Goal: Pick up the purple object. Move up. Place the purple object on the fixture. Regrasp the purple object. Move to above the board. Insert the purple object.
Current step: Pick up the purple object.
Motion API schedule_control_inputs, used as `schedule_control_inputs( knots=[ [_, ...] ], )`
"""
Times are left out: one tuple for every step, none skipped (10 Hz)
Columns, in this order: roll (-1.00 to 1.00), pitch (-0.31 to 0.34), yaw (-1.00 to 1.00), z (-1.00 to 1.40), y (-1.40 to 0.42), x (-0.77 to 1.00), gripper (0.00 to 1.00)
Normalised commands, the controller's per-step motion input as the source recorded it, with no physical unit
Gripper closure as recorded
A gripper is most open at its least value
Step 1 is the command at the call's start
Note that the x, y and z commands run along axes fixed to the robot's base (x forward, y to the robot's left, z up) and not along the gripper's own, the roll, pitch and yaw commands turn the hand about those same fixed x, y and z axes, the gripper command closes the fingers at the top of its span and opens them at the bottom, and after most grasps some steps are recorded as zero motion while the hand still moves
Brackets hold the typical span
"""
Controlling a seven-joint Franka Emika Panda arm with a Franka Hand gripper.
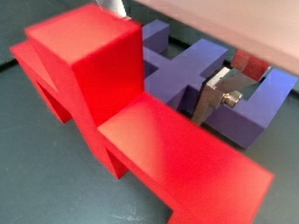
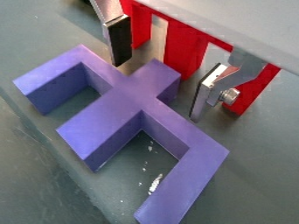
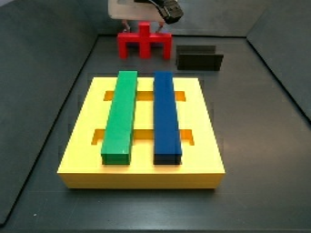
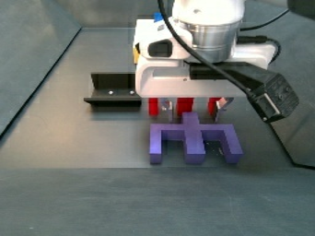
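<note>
The arm reached straight down from above, its white wrist housing upright and a black cable looping off one side in a side view. The gripper (image 4: 186, 103) hung low, close to the floor, with its fingers pointing downward. In a wrist view the gripper (image 2: 163, 72) had its jaws parted, with a clear gap between the two fingers (image 2: 119, 42). Each finger was a flat silver plate with a dark pad on its inner face. Nothing was clamped between the pads. In the other side view the white housing of the gripper (image 3: 144, 11) showed, with a black camera part and parts of the fingers, at the far end of the floor.
</note>
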Motion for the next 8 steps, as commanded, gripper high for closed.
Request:
schedule_control_inputs(
  knots=[
    [-0.12, -0.074, 0.0, -0.38, 0.0, 0.0, 0.0],
    [-0.12, -0.06, 0.0, -0.31, -0.04, 0.05, 0.0],
    [-0.02, 0.0, 0.0, -0.03, 0.0, 0.0, 0.0],
    [0.0, 0.0, 0.0, 0.0, 0.0, 0.0, 0.0],
    [0.0, 0.0, 0.0, 0.0, 0.0, 0.0, 1.0],
    [0.0, 0.0, 0.0, 0.0, 0.0, 0.0, 1.0],
    [0.0, 0.0, 0.0, 0.0, 0.0, 0.0, 1.0],
    [0.0, 0.0, 0.0, 0.0, 0.0, 0.0, 1.0]
  ],
)
